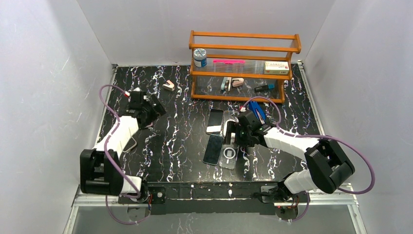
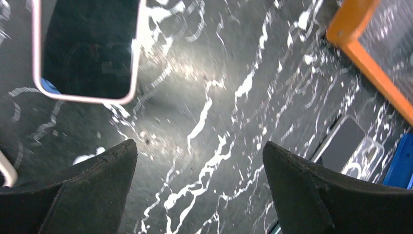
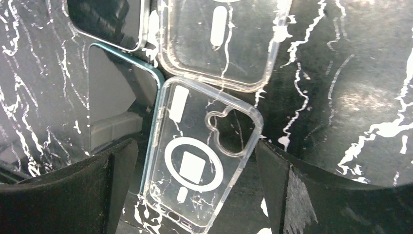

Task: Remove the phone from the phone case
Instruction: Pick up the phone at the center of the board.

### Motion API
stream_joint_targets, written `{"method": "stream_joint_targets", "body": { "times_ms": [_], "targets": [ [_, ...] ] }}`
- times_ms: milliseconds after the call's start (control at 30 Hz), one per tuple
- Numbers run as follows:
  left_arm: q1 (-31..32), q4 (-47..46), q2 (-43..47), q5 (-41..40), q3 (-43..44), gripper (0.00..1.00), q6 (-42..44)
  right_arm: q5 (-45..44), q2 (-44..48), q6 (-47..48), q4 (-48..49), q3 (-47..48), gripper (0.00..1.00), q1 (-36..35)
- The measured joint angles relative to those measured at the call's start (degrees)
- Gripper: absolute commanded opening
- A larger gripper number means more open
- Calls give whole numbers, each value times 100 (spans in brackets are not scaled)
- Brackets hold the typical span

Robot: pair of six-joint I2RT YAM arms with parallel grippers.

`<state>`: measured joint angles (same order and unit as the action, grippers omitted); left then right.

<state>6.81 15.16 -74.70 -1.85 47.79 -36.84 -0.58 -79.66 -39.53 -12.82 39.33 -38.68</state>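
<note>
The right gripper (image 3: 195, 146) stands wide open and holds nothing. Its two black fingers (image 3: 83, 190) straddle a clear phone case (image 3: 199, 170) that lies directly between the jaws on the black marble table (image 3: 341, 87). The marble's white veins show through the case's back, so it is empty, and its white ring and camera cut-out are plain to see. Whether either finger touches its edges cannot be told. Just outside the jaws, along one long edge of that case, lies a teal-edged phone (image 3: 117, 97) with a dark screen; whether the case rests on the phone's rim or only beside it cannot be told. Beyond the fingertips sits a second clear case (image 3: 224, 44), also empty, its near edge meeting the end of the first. Beside it lies a dark phone (image 3: 107, 19) — both phones are out of the cases. The left gripper (image 2: 198, 146) is likewise spread wide with nothing between its jaws, only bare marble below them. Beyond one fingertip lies a pale-rimmed phone (image 2: 87, 48), screen up, and beyond the other, farther off, is a corner of the orange wooden rack (image 2: 365, 53). From above, the left gripper (image 1: 155, 111) is well apart from the right gripper (image 1: 233, 134) and the cluster of phones and cases under it.
</note>
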Motion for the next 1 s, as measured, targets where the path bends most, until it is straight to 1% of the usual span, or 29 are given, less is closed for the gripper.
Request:
{"method": "stream_joint_targets", "body": {
  "times_ms": [133,233,367,533,733,1000],
  "targets": [
    [-601,256,-732,79,721,98,378,254,-7,74,85,-17,99,9],
    [-868,474,-1438,26,1283,98,664,219,109,103,50,-85,99,9],
    [-997,841,-2396,-240,2098,98,1043,2,662,216,-98,-247,99,9],
    [-994,1255,-3209,-662,2846,98,1453,-238,1451,328,-17,-452,99,9],
    [-997,1663,-3740,-894,3235,98,1829,-487,1878,409,-9,-758,99,9],
    [-1025,1864,-3781,-925,3268,98,2138,-527,1971,446,39,-892,99,9]
  ]
}}
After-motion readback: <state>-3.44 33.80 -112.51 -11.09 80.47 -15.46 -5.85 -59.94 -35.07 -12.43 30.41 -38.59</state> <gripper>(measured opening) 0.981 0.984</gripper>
